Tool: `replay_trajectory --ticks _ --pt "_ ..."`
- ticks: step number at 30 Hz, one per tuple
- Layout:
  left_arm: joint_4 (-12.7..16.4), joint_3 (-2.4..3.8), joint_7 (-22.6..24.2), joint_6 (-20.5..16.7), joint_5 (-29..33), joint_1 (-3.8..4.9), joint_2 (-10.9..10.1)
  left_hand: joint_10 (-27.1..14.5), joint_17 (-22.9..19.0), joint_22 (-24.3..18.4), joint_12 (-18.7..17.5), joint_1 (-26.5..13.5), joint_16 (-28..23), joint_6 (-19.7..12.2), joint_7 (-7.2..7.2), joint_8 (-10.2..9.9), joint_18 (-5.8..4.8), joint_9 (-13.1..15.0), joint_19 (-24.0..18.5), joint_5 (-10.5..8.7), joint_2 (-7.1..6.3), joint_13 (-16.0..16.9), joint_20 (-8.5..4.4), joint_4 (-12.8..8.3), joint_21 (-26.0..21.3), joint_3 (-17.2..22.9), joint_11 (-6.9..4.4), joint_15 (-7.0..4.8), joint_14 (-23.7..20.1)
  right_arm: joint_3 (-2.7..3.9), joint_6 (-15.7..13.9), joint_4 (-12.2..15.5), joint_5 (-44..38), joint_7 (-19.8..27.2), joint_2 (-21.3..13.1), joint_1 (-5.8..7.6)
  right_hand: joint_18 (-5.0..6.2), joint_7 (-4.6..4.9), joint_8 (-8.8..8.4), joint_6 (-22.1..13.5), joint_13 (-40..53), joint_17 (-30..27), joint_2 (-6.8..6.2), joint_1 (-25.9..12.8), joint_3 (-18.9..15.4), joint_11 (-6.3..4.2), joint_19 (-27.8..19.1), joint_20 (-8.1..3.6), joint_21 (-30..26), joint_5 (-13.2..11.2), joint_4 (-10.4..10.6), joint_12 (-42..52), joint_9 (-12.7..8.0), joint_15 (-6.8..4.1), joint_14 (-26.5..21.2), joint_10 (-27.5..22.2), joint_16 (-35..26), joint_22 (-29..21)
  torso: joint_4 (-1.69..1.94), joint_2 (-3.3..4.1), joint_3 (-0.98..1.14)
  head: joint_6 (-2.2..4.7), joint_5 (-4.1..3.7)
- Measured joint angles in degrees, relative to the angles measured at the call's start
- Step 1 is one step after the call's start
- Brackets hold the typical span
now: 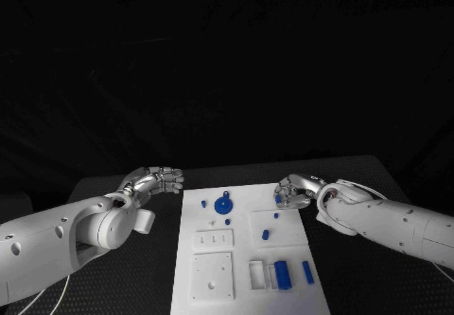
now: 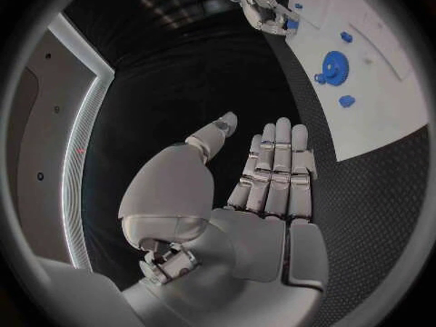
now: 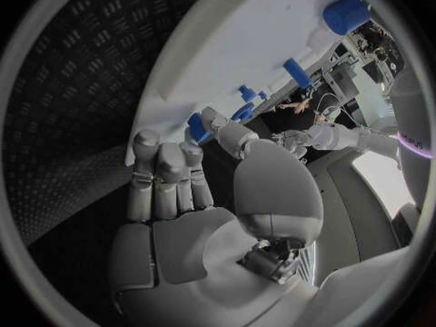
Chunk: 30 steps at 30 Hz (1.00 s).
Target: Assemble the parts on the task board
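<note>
The white task board (image 1: 248,252) lies lengthwise down the middle of the black table (image 1: 369,177), its long axis running away from the robot. Near its far end sits a blue gear (image 1: 223,205), flat on the plate, with a small blue peg (image 1: 203,204) just beside it. At the near end a blue block (image 1: 281,273) and a slimmer blue bar (image 1: 308,272) lie side by side, both with their long axes parallel to the board's long edges. A small blue piece (image 1: 266,233) lies mid-board.

The left hand (image 1: 154,180) hangs off the board's far left corner, over bare table, holding nothing, its fingers straight and side by side in the left wrist view. The right hand (image 1: 296,192) sits at the board's right edge, fingers curled; in the right wrist view its fingertips pinch a small blue part (image 3: 197,128). Bare table runs along both long edges.
</note>
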Motion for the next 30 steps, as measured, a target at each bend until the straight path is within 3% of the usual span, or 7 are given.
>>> replay_trajectory --ticks 2,7,12,15,20,28,30 --pt "0.0 0.00 -0.9 0.3 -0.8 0.01 0.1 0.8 0.3 0.0 0.4 -0.9 0.4 0.4 -0.14 0.4 0.18 0.1 0.0 -0.29 -0.13 0.3 -0.01 0.4 0.3 -0.4 -0.41 -0.13 0.9 -0.02 -0.1 1.3 -0.6 -1.0 0.0 0.71 0.00 0.00 0.00 0.0 0.0 0.0 0.00 0.0 -0.1 0.00 0.1 0.07 0.2 0.0 -0.1 0.0 0.0 0.00 0.0 0.0 0.0 0.0 -0.06 -0.04 0.00 0.18 0.02" --pt "-0.9 0.03 -5.4 3.8 -4.2 0.08 0.9 3.6 1.5 0.0 1.8 -3.3 2.1 2.5 -1.23 1.3 0.97 0.5 1.4 -2.50 -1.06 1.1 -0.95 2.4 1.3 -1.2 -1.72 -1.15 3.0 0.22 -0.2 5.9 -4.4 -6.3 0.8 4.11 0.00 0.00 0.00 0.0 0.0 0.0 0.00 0.0 0.5 -0.20 0.3 -0.15 0.2 0.0 -0.8 0.0 0.0 -0.14 0.1 0.2 0.0 0.0 -0.21 -0.19 -0.17 0.63 0.12" --pt "-2.2 0.00 -9.8 8.7 -8.3 0.82 2.5 7.2 3.5 0.0 3.3 -5.7 4.9 5.3 -2.45 1.6 1.08 0.7 2.8 -3.37 -1.77 2.3 -2.40 4.1 3.3 -2.4 -3.37 -2.70 4.9 0.12 0.2 9.4 -7.6 -11.2 2.2 5.63 0.01 -0.11 0.00 0.1 0.0 0.0 -0.01 0.0 0.5 -0.20 0.4 -0.23 0.2 0.0 -0.8 0.0 0.0 -0.19 0.2 0.2 0.0 0.0 -0.42 -0.45 -0.35 0.83 0.51" --pt "-2.4 0.02 -12.0 10.3 -10.4 1.48 3.6 8.0 4.5 0.0 3.3 -5.9 6.3 5.9 -2.42 1.4 1.08 0.7 3.3 -3.37 -1.93 2.9 -2.88 4.4 4.5 -2.6 -3.94 -3.09 5.3 0.12 1.1 11.6 -9.3 -14.0 3.4 6.55 0.01 -0.19 0.00 0.2 0.0 0.0 -0.02 0.0 0.6 -0.19 0.4 -0.23 0.2 0.0 -0.9 0.0 0.0 -0.19 0.2 0.2 0.0 0.0 -0.48 -0.65 -0.46 0.62 0.91" --pt "-2.3 0.05 -15.0 10.7 -12.4 2.22 4.8 7.7 5.0 0.0 3.2 -6.4 6.7 5.4 -1.89 -0.1 1.08 0.2 3.3 -3.36 -2.46 3.1 -2.89 4.9 5.0 -2.4 -3.44 -2.97 4.7 0.17 2.2 13.9 -11.7 -17.5 6.1 7.07 0.01 -0.19 0.00 0.2 0.0 0.0 -0.03 0.0 0.8 -0.19 0.4 -0.22 0.2 0.0 -0.8 0.0 0.0 -0.18 0.2 0.2 0.0 0.0 -0.44 -0.94 -0.56 0.42 1.74" --pt "-1.4 0.01 -17.6 10.5 -13.6 2.28 6.2 7.4 5.3 0.0 2.8 -7.7 7.1 5.1 -1.60 -0.5 1.00 -0.1 2.9 -3.60 -3.74 3.4 -2.88 6.8 5.3 -2.9 -3.13 -2.79 4.3 0.13 2.5 15.3 -14.5 -20.5 9.5 7.05 0.01 -0.19 0.00 0.2 -0.1 0.0 -0.04 0.0 1.2 -0.39 0.4 -0.21 0.2 0.0 -0.7 0.0 0.0 -0.18 0.2 0.4 0.0 0.0 -0.25 -1.24 -0.70 0.39 3.09" --pt "-1.1 -0.01 -18.2 10.3 -13.8 2.28 6.5 7.4 5.5 0.0 2.8 -8.5 7.3 5.1 -1.60 -0.5 0.98 -0.1 2.9 -3.60 -4.58 3.6 -2.88 7.9 5.3 -2.8 -3.13 -2.93 4.1 0.13 2.5 15.5 -15.2 -21.0 10.2 7.05 0.02 -0.20 0.00 0.2 -0.1 0.0 -0.04 0.0 1.4 -0.39 0.4 -0.22 0.2 -0.2 -0.8 0.0 0.0 -0.18 0.2 0.4 0.0 0.0 -0.23 -1.25 -0.70 0.39 3.33"
